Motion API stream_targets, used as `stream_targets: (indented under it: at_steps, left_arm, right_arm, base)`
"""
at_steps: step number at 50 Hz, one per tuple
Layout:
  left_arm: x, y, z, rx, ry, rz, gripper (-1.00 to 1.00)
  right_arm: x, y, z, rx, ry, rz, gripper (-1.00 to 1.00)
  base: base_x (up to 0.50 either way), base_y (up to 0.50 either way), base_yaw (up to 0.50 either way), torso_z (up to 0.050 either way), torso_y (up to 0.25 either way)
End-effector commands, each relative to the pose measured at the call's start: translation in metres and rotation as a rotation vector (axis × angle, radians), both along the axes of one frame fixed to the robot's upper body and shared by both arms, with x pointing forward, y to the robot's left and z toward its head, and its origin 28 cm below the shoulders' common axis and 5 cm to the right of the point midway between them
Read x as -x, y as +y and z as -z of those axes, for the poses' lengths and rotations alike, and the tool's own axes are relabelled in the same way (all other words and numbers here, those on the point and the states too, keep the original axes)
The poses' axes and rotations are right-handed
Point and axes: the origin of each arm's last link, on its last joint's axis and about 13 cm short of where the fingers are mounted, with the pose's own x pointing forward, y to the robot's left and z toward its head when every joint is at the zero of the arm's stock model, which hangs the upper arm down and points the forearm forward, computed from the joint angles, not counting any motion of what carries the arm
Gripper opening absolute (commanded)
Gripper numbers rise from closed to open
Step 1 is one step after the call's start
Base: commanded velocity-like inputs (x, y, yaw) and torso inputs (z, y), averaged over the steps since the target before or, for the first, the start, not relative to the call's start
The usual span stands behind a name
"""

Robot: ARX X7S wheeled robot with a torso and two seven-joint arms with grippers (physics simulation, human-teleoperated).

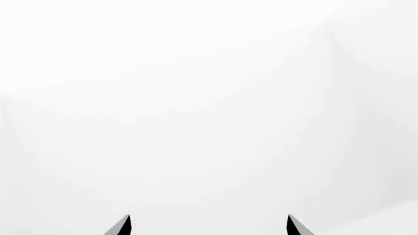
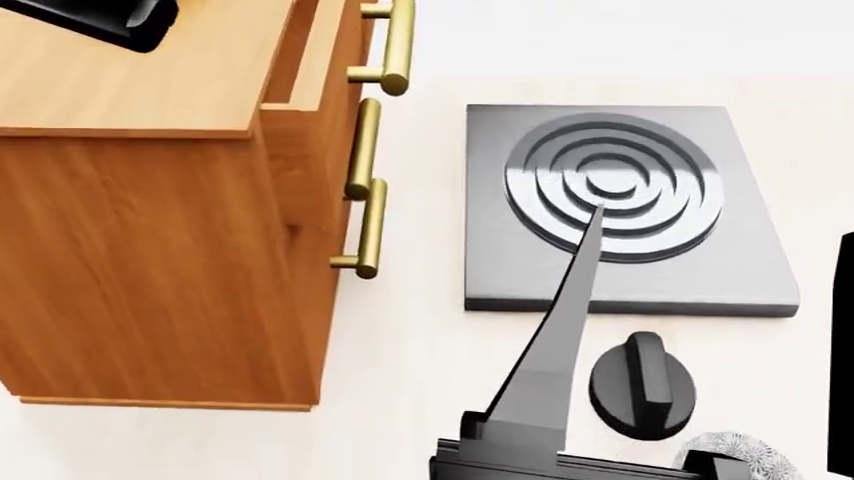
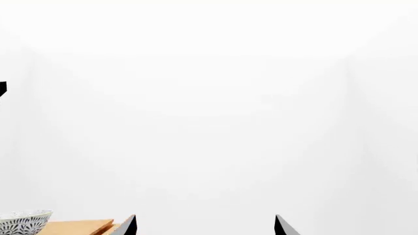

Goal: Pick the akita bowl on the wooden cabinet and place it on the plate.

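In the right wrist view, the akita bowl (image 3: 23, 221), white with a dark leaf pattern, shows at the frame's edge on the wooden cabinet's top (image 3: 75, 227). My right gripper (image 3: 205, 226) is open, with only white background between its tips and the bowl off to one side. My left gripper (image 1: 209, 226) is open too, facing blank white. The head view has the wooden cabinet (image 2: 147, 250) at the left with brass bar handles (image 2: 363, 230). One grey tapered finger (image 2: 574, 300) reaches toward the burner; which arm it belongs to is unclear. The plate is out of view.
A grey stove slab with a ringed burner (image 2: 614, 185) lies right of the cabinet, a black knob (image 2: 643, 385) in front of it. A black arm part (image 2: 94, 20) rests over the cabinet's top. A white patterned edge (image 2: 741, 455) shows at the bottom; what it is stays unclear.
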Motion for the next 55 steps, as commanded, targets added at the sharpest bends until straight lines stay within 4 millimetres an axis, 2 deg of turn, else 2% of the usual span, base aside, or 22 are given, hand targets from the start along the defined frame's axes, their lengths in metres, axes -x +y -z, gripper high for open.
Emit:
stream_targets:
  at_steps: [1,11,14,17,19,25,33,40,55]
  left_arm:
    - [0.007,0.001,-0.019,0.017,-0.032,0.024,1.00]
    - [0.009,0.001,-0.023,0.044,-0.035,0.018,1.00]
    - [0.010,-0.001,-0.036,0.032,-0.031,0.019,1.00]
    - [0.010,-0.001,-0.036,0.032,-0.031,0.019,1.00]
    - [0.006,-0.003,-0.049,0.026,-0.029,0.024,1.00]
    - [-0.003,-0.004,-0.063,0.041,0.003,0.046,1.00]
    - [-0.015,-0.008,-0.071,0.016,0.021,0.032,1.00]
    - [-0.015,-0.009,-0.075,0.004,-0.005,0.016,1.00]
    - [-0.010,-0.009,-0.083,0.013,-0.044,-0.019,1.00]
  right_arm:
    - [0.000,0.000,-0.001,0.000,-0.001,-0.002,1.00]
    - [0.001,0.000,-0.001,0.004,0.000,-0.001,1.00]
    - [0.001,0.001,-0.001,0.003,-0.001,-0.001,1.00]
    - [0.001,0.001,-0.001,0.003,-0.001,-0.002,1.00]
    - [0.001,0.001,0.000,0.003,0.000,-0.004,1.00]
    - [0.000,0.001,0.000,0.001,0.004,-0.006,1.00]
    - [0.000,0.001,0.000,0.001,0.004,-0.006,1.00]
    - [0.000,0.000,0.000,0.000,0.003,-0.007,1.00]
    - [0.000,0.001,0.000,0.001,0.003,-0.005,1.00]
  base:
    - [0.00,0.00,0.00,0.010,-0.250]
    - [0.00,0.00,0.00,0.010,-0.214]
    - [0.00,0.00,0.00,0.000,0.000]
    - [0.00,0.00,0.00,0.000,0.000]
    - [0.00,0.00,0.00,0.000,0.000]
    - [0.00,0.00,0.00,0.000,0.000]
    - [0.00,0.00,0.00,0.000,0.000]
    - [0.00,0.00,0.00,0.000,-0.026]
    - [0.00,0.00,0.00,0.011,-0.217]
